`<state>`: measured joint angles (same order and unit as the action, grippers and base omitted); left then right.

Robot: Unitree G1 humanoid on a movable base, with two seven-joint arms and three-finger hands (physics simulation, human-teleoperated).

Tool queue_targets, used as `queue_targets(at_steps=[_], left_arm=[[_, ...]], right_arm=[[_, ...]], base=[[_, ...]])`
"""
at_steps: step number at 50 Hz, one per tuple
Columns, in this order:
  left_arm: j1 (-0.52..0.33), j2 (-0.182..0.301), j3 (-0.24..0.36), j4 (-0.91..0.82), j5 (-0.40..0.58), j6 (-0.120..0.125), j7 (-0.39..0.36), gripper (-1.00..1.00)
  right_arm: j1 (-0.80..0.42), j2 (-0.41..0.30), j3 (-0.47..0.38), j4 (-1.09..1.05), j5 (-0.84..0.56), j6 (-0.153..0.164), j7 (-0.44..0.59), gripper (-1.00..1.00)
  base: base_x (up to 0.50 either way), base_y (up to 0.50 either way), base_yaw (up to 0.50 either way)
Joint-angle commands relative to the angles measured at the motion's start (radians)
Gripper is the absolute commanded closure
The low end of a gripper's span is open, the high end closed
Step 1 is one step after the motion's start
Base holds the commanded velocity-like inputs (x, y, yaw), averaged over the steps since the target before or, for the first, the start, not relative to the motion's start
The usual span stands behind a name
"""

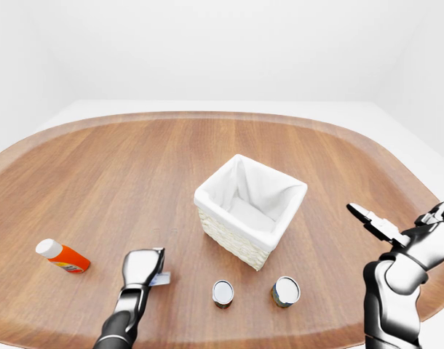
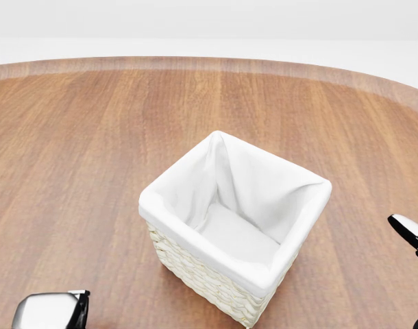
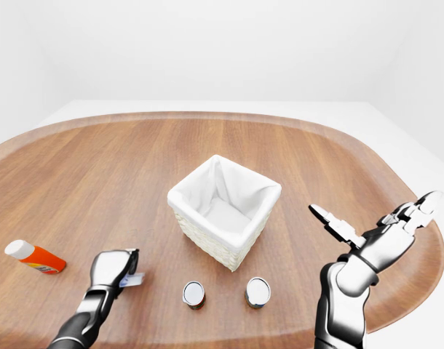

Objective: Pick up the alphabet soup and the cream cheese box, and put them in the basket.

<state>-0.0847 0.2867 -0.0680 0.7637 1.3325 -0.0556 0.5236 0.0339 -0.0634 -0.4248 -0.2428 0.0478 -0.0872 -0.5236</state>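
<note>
The white-lined wicker basket (image 1: pixel 250 211) stands open in the middle of the table. Two cans lie below it in the left-eye view, a smaller one (image 1: pixel 223 293) and a larger one (image 1: pixel 285 291); I cannot read which is the alphabet soup. My left hand (image 1: pixel 143 265) sits palm-down on the cream cheese box (image 1: pixel 162 278). Only a white and blue corner of the box shows at its right, and the fingers are hidden underneath. My right hand (image 3: pixel 373 211) hangs above the table's right side, fingers spread wide, holding nothing.
An orange bottle with a white cap (image 1: pixel 62 256) lies on its side at the left. The round wooden table (image 1: pixel 135 160) ends close behind my right arm, with white floor beyond.
</note>
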Motion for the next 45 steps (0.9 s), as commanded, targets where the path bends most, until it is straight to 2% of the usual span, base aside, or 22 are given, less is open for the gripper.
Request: queue_targets(at_steps=[1,2,3,4,6,7,8,11,13,16,19,25,31,33,35,45], left_arm=[[0.036,-0.025,0.049,-0.134,0.023,0.100,0.000,1.00],[0.043,-0.012,0.040,-0.149,0.009,0.037,0.000,1.00],[0.052,-0.036,0.062,-0.188,0.009,0.125,0.000,1.00],[0.056,-0.022,0.049,-0.199,0.005,0.069,0.000,1.00],[0.049,-0.038,0.051,-0.204,0.023,0.121,0.000,1.00],[0.051,-0.039,0.045,-0.217,0.018,0.107,0.000,1.00],[0.051,-0.040,0.045,-0.218,0.018,0.106,0.000,1.00],[0.066,-0.057,0.050,-0.305,0.017,0.137,-0.016,1.00],[0.073,-0.062,0.051,-0.341,0.022,0.142,-0.040,1.00],[0.080,-0.072,0.062,-0.412,0.017,0.143,-0.089,1.00],[0.090,-0.087,0.083,-0.502,-0.014,0.143,-0.108,1.00],[0.103,-0.107,0.084,-0.624,0.010,0.143,-0.175,1.00],[0.081,-0.122,0.088,-0.653,0.019,0.143,-0.202,1.00],[0.078,-0.126,0.084,-0.685,0.037,0.143,-0.228,1.00],[0.078,-0.130,0.084,-0.717,0.047,0.143,-0.249,1.00],[0.069,-0.160,0.079,-0.891,0.096,0.143,-0.375,1.00]], right_arm=[[-0.001,-0.002,0.000,0.000,-0.003,0.005,0.000,-1.00],[-0.003,-0.002,-0.001,0.006,-0.003,0.001,0.000,-1.00],[-0.004,-0.003,0.000,0.014,-0.004,0.000,0.000,-1.00],[-0.004,-0.003,0.000,0.015,-0.004,0.000,0.000,-1.00],[-0.003,-0.004,0.000,0.010,-0.004,0.000,0.000,-1.00],[-0.003,-0.003,0.000,0.010,-0.004,0.000,0.000,-1.00],[-0.003,-0.003,0.000,0.011,-0.004,0.000,0.000,-1.00],[-0.005,-0.005,-0.001,0.021,-0.005,0.000,0.000,-1.00],[-0.006,-0.006,0.000,0.026,-0.007,0.000,0.000,-1.00],[-0.005,-0.007,0.000,0.021,-0.007,0.000,0.000,-1.00],[-0.004,-0.006,0.000,0.021,-0.006,0.000,0.000,-1.00],[-0.002,-0.003,-0.001,0.014,-0.003,0.000,0.000,-1.00],[-0.002,-0.002,-0.002,0.006,0.002,0.001,0.000,-1.00],[0.001,-0.001,-0.002,-0.007,0.002,0.011,0.000,-1.00],[-0.002,-0.001,-0.002,0.008,0.001,0.000,0.000,-1.00],[-0.002,-0.004,-0.001,0.013,0.006,0.000,0.000,-1.00]], base=[[0.00,0.00,0.00],[0.00,0.00,0.00],[0.00,0.00,0.00],[0.00,0.00,0.00],[0.00,0.00,0.00],[0.00,0.00,0.00],[0.00,0.00,0.00],[0.00,0.00,0.00],[0.00,0.00,0.00],[0.00,0.00,0.00],[0.00,0.00,0.00],[0.00,0.00,0.00],[0.00,0.00,0.00],[0.00,0.00,0.00],[0.00,0.00,0.00],[0.00,0.00,0.00]])
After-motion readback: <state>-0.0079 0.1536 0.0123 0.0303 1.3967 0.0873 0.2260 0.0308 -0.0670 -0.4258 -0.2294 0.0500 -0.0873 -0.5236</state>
